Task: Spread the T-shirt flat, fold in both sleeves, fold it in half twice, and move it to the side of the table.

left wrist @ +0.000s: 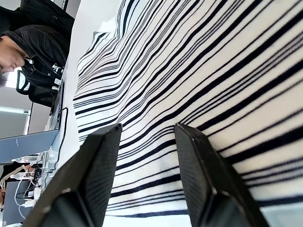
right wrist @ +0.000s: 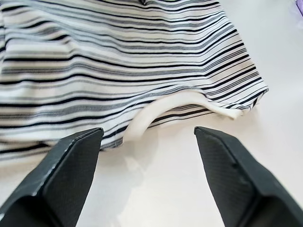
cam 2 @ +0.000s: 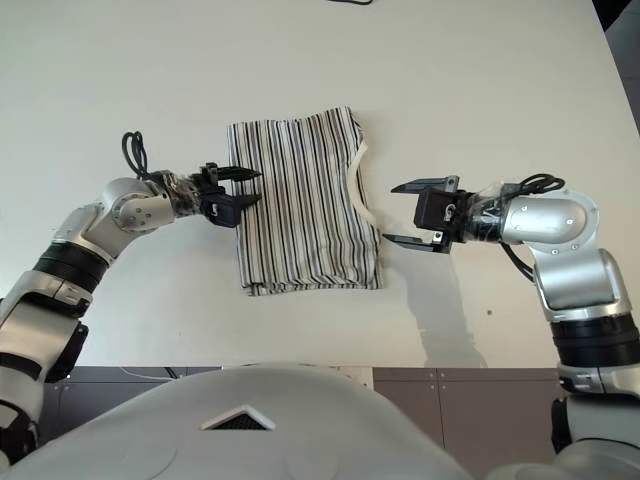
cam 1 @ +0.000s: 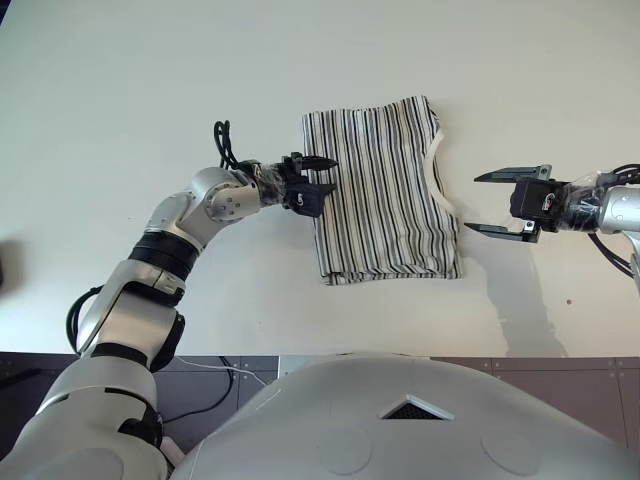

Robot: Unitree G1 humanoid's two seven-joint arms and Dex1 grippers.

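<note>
— Left gripper (cam 1: 330,174): open or closed?
— Fingers parted, holding nothing, at the striped T-shirt (cam 1: 380,190), on its 9 o'clock edge.
— And the right gripper (cam 1: 472,203)?
— Spread wide and empty, just beside the shirt at 3 o'clock, facing the white collar (cam 1: 441,160).
— Where is the shirt?
— Folded into a rough rectangle, lying flat on the white table (cam 1: 120,100), between both grippers.

T-shirt (cam 1: 380,190): soft striped knit cloth, matt, lightly rumpled. Neck band (right wrist: 156,111): plain smooth cloth, w/ stitching along the hem beside it. Tabletop (cam 1: 120,100): smooth, matt, hard-looking. My L gripper (cam 1: 334,174) fingers (left wrist: 102,175): black, fine-textured, dull sheen; plastic or composite, can't tell which. R gripper (cam 1: 472,203) fingers (right wrist: 57,175): same finish.
</note>
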